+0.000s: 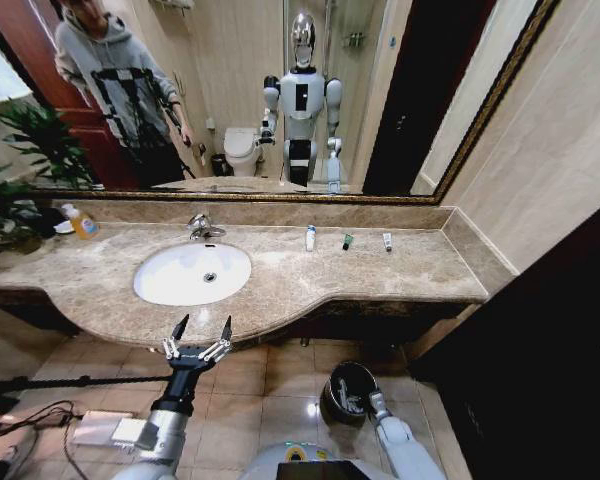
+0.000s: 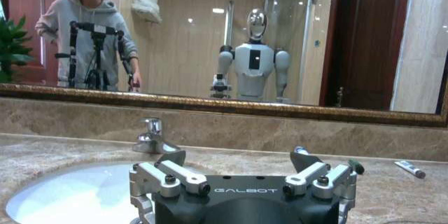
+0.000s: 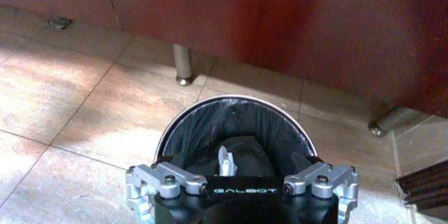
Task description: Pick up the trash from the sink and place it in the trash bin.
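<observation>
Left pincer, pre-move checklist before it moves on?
1. Left pincer open: ok, fingers spread at the counter's front edge.
2. Left pincer empty: ok, nothing between the fingers.
3. Sink cleared: ok, basin looks bare.
4. Trash left over: ok, none seen in the sink; white bottle, dark green tube and white tube by the mirror are toiletries.
5. Right pincer over the trash bin: ok, fingers down in the bin.
6. Right pincer released: cannot tell.

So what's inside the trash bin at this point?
In the right wrist view, the trash bin holds a dark liner and one pale white piece near the right gripper. Its bottom is hidden behind the gripper body.
</observation>
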